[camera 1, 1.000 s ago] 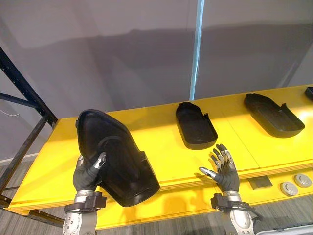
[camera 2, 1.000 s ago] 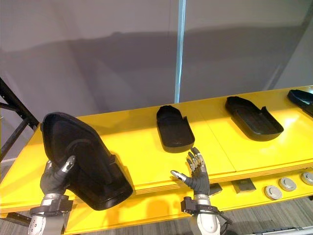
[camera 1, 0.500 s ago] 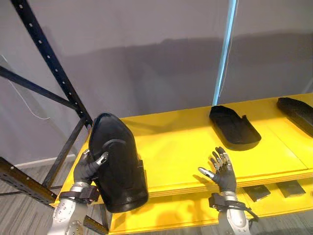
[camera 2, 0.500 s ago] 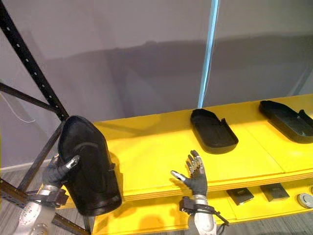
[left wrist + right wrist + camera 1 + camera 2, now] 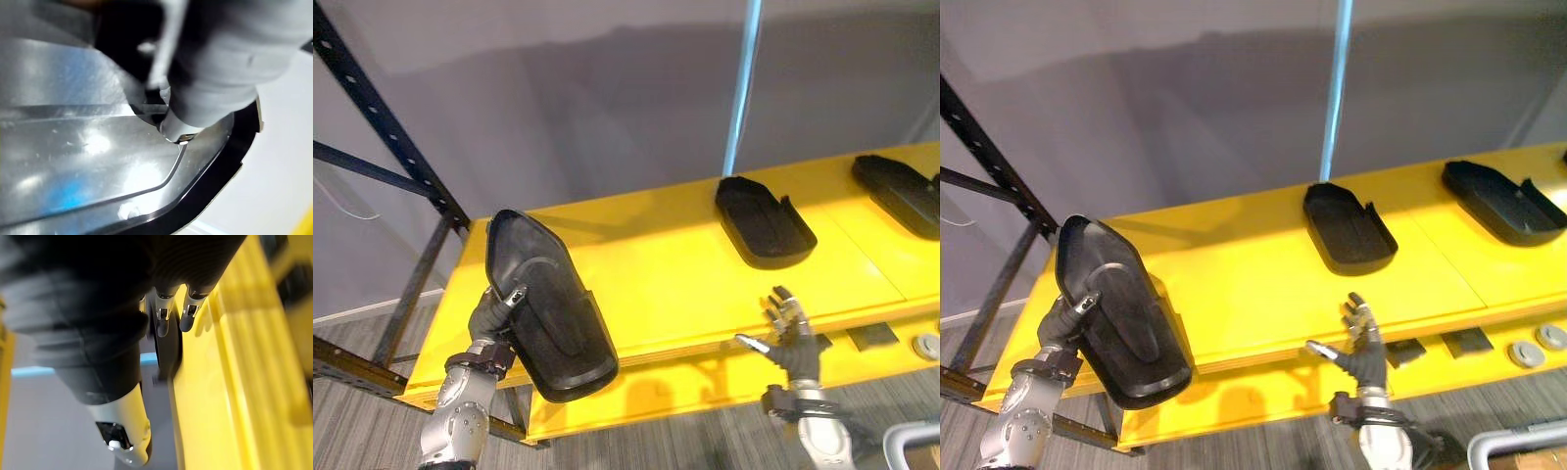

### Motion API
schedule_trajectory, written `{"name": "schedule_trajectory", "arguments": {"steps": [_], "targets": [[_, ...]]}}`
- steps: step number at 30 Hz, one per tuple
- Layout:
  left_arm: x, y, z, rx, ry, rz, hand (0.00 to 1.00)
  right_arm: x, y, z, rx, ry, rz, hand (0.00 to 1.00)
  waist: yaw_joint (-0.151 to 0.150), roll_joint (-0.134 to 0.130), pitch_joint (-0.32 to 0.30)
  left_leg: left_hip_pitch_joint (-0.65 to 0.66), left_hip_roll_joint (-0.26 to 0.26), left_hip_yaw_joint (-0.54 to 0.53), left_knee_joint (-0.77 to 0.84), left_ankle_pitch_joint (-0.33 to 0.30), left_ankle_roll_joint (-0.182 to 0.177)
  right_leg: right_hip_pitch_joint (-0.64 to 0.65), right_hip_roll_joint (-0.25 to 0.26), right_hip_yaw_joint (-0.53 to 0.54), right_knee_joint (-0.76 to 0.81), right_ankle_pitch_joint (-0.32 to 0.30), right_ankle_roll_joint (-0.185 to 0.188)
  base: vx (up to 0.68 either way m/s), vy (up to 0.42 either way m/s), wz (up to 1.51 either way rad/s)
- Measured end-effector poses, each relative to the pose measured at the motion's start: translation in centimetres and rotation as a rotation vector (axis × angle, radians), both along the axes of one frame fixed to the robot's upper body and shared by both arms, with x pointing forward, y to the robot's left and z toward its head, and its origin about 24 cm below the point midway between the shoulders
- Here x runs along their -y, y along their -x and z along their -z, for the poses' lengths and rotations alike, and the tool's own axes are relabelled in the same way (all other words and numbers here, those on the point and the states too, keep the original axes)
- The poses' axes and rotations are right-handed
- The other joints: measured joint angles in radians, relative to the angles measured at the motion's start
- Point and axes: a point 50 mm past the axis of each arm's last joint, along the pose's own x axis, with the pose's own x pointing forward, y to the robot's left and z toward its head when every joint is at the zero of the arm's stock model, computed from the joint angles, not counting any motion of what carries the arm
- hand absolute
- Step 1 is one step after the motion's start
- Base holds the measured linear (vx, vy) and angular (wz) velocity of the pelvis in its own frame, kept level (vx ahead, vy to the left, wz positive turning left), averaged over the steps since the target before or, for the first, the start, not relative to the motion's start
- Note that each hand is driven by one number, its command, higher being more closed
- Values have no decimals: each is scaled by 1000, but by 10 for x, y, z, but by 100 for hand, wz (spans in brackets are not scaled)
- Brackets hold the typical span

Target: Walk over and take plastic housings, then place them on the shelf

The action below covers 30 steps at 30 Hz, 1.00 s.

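Holding a big housing (image 5: 553, 318) by one edge w/ only the left hand (image 5: 489, 321) is your weak spot: the thumb lies on its face and the fingers curl behind the rim, a pinch near mid-length w/ the wide end hanging below it. Any quick swing and, I'd judge, the part pivots in that grip or slips out. Next risk: the lower end looks to hang in front of and below the shelf (image 5: 675, 284) front edge, so pushing fwd w/o lifting first could knock it there. Also the rack post (image 5: 386, 132) stands near on the left, and a wide turn could clip it. Your right hand (image 5: 793, 343) hovers off the front edge, fingers spread, holding nothing, so use it to steady. The housing is in the air at the shelf's left front corner, tilted. Its long axis runs from the narrow end, up and toward the wall, to the wide end, down toward the robot, w/ the hollow side facing the head cam. A second housing (image 5: 764, 220) lies flat further right, well apart.
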Motion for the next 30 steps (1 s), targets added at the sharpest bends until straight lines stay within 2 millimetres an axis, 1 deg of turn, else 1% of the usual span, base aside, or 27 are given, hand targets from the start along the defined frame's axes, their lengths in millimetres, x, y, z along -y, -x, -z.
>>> {"name": "schedule_trajectory", "arguments": {"steps": [1,2,3,4,6,7,9,11,13,14,15,17,18,21,22,23,24,26,29,30], "targets": [[-6,-2,-5,11,-10,-15,100,3,4,1,0,13,20,0,-8,1,7,-5,-2,5,0,1,1,-11,-2,6,5,1,3,-30,16,-19],[-15,-6,-15,37,-23,-48,100,7,12,2,7,47,67,0,-15,4,21,-8,-4,16,0,1,2,-31,-5,20,21,-1,6,-25,14,-17],[-19,-8,-19,48,-26,-63,100,9,14,2,9,56,90,0,-17,5,26,-9,-5,19,0,2,2,-37,-7,25,27,-3,8,-33,17,-22],[-28,-11,-27,71,-22,-97,100,13,18,2,20,78,141,0,-22,7,38,-9,-6,29,0,2,3,-49,-8,38,36,-5,9,-26,10,-16],[-38,-14,-38,95,-24,-120,100,19,22,-2,54,110,217,0,-29,13,51,-12,-7,34,0,3,4,-59,-8,44,41,-5,9,-34,8,-12],[-44,-18,-53,126,-48,-129,100,30,28,-6,86,136,312,0,-33,17,68,-12,-7,38,0,5,6,-66,-8,50,49,-9,7,-29,4,-8],[-48,-20,-67,156,-70,-131,100,41,34,-7,101,163,397,0,-33,19,79,-13,-7,51,0,6,8,-80,-8,63,59,-13,11,-31,4,-16],[-52,-23,-75,158,-89,-137,100,54,38,4,49,184,470,0,-36,19,82,-20,-8,57,1,6,8,-102,-10,73,78,-21,13,-32,3,-11],[-56,-27,-80,125,-95,-152,100,71,47,28,-78,184,543,0,-36,17,100,-19,-11,65,2,6,8,-124,-13,91,109,-39,13,-29,-2,-8],[-58,-27,-80,112,-97,-158,100,73,49,34,-111,182,551,0,-37,17,106,-19,-11,68,3,6,8,-129,-13,93,119,-42,13,-24,-8,-6],[-61,-28,-82,86,-105,-161,100,76,53,46,-178,180,555,0,-44,15,121,-20,-10,67,6,7,9,-132,-13,94,129,-48,12,0,0,0],[-66,-29,-81,31,-123,-157,100,78,61,65,-292,186,539,0,-52,13,142,-24,-9,65,10,7,9,-140,-14,93,143,-58,8,-25,-19,3],[-68,-29,-81,11,-132,-157,100,78,63,69,-319,184,532,0,-55,12,147,-28,-8,65,11,7,9,-144,-14,93,147,-59,7,0,0,0],[-78,-34,-81,-66,-148,-163,100,78,73,92,-436,157,523,0,-62,-5,182,-44,-6,64,20,7,9,-163,-14,94,161,-63,7,0,0,0],[-80,-35,-81,-73,-146,-166,100,77,74,95,-450,152,522,0,-64,-8,187,-52,-6,63,22,7,9,-169,-14,94,163,-63,7,-27,-8,4],[-83,-38,-82,-90,-143,-171,100,75,77,101,-474,139,511,0,-64,-19,203,-62,-6,61,23,9,11,-179,-13,94,171,-63,6,-9,-4,4],[-85,-38,-84,-90,-145,-175,100,74,77,103,-482,135,502,0,-64,-24,209,-64,-6,61,24,9,11,-181,-13,94,172,-63,6,-7,-6,3],[-90,-40,-103,-55,-196,-178,100,66,77,112,-523,118,451,0,-61,-45,230,-70,-5,57,25,9,11,-185,-12,92,173,-62,5,-1,-5,3],[-93,-43,-119,-36,-231,-188,100,58,75,120,-550,91,406,0,-61,-55,238,-89,-5,53,28,10,11,-201,-12,91,172,-62,5,1,-4,6],[-95,-44,-126,-26,-241,-194,100,55,76,125,-578,84,388,0,-61,-59,241,-97,-5,52,29,10,12,-206,-12,91,172,-62,5,12,-5,4]]}}
